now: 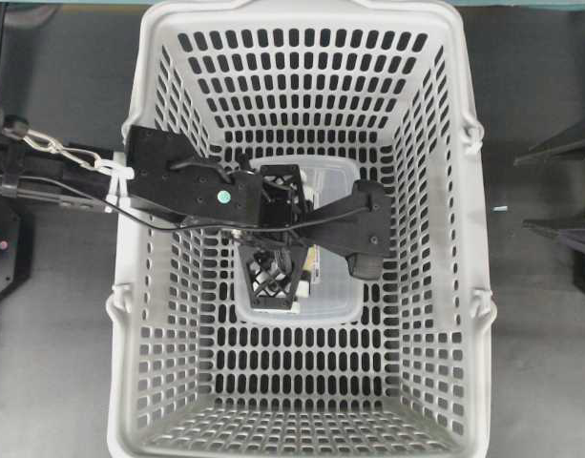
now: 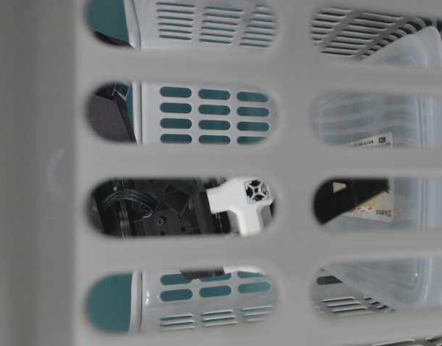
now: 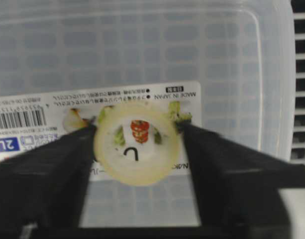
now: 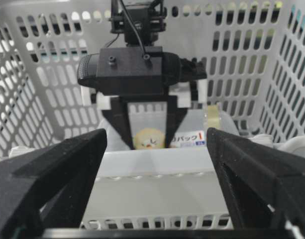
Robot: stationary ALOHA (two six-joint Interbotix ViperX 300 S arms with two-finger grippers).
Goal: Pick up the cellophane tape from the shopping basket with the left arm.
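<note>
Left wrist view only: small pale-yellow translucent ring of cellophane tape (image 3: pixel 137 150), pinched between the black fingers of the left gripper (image 3: pixel 137 154), above a large clear rectangular plastic tub (image 3: pixel 142 45). Overhead: only the left arm inside the light-grey slotted shopping basket (image 1: pixel 149 286); tape hidden. Right gripper (image 4: pixel 154 164) spread wide, empty. Label legible: "MADE IN JAPAN", "2L".
</note>
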